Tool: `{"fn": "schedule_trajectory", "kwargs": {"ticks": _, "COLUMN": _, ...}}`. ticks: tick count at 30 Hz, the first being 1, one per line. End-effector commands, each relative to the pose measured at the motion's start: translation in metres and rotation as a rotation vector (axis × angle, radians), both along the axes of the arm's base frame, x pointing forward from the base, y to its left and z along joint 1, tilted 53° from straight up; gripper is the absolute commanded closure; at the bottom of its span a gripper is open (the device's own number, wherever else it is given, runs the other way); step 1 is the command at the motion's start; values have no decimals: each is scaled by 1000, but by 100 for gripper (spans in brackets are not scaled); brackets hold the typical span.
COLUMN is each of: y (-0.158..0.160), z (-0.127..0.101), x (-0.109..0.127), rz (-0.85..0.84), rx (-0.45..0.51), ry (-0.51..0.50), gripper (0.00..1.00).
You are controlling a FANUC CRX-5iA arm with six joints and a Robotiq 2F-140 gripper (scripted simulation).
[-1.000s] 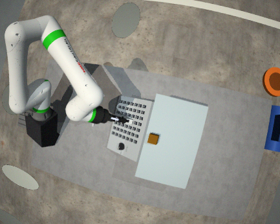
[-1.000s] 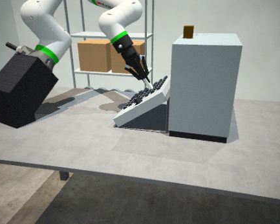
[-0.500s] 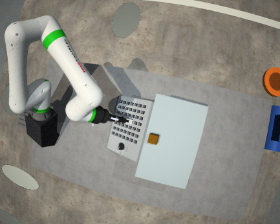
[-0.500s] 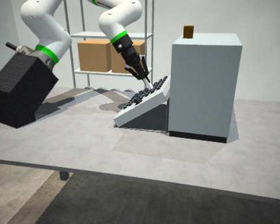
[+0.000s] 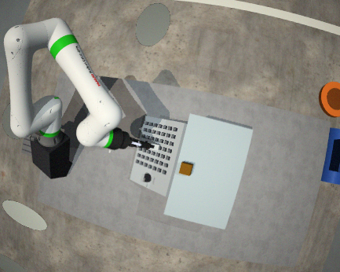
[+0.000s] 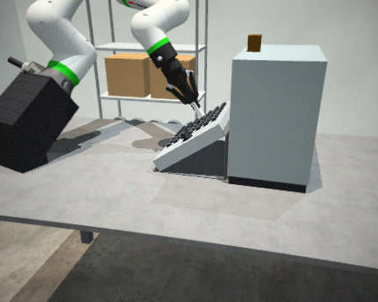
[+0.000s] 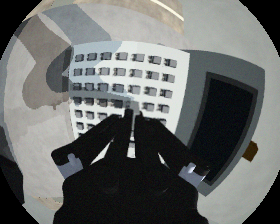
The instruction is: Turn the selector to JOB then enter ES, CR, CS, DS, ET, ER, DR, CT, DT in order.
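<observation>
The slanted white keypad panel (image 5: 137,178) (image 6: 173,160) (image 7: 181,94) carries rows of dark keys and leans against the pale blue machine cabinet (image 5: 213,173) (image 6: 276,118). I see no lit key. The key names are too small to read. The black selector knob (image 5: 147,178) (image 6: 185,135) sits at the panel's low end. My gripper (image 5: 149,145) (image 6: 196,105) (image 7: 134,107) is shut, with a thin white tip sticking out from between the fingers. The tip is at a key in the middle rows of the keypad, well away from the knob.
A small brown block (image 5: 186,168) (image 6: 254,43) (image 7: 251,152) stands on top of the cabinet. The arm's black base box (image 5: 52,157) (image 6: 27,118) is at the table's left. A shelf with cardboard boxes (image 6: 127,74) stands behind. An orange ring (image 5: 334,99) and a blue bin (image 5: 336,159) lie off the table's right.
</observation>
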State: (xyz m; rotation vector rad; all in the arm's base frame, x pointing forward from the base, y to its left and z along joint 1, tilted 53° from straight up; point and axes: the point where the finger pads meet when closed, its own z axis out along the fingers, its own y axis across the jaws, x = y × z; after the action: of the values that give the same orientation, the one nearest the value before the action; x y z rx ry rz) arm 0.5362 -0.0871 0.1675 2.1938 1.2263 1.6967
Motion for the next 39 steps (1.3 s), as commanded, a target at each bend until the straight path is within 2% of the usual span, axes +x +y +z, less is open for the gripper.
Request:
{"fn": "schedule_trajectory", "kwargs": {"ticks": 1, "y": -3, "z": 3, "x": -7, "rz": 0, "rx": 0, "ry": 0, "gripper": 100}}
{"fn": "schedule_trajectory", "kwargs": {"ticks": 22, "y": -8, "z": 6, "x": -17, "rz": 0, "rx": 0, "ry": 0, "gripper": 100}}
{"fn": "schedule_trajectory", "kwargs": {"ticks": 32, "y": -7, "z": -34, "x": -35, "rz": 0, "rx": 0, "ry": 0, "gripper": 100}}
{"fn": "schedule_trajectory", "kwargs": {"ticks": 39, "y": -7, "z": -37, "x": -36, "rz": 0, "rx": 0, "ry": 0, "gripper": 100}}
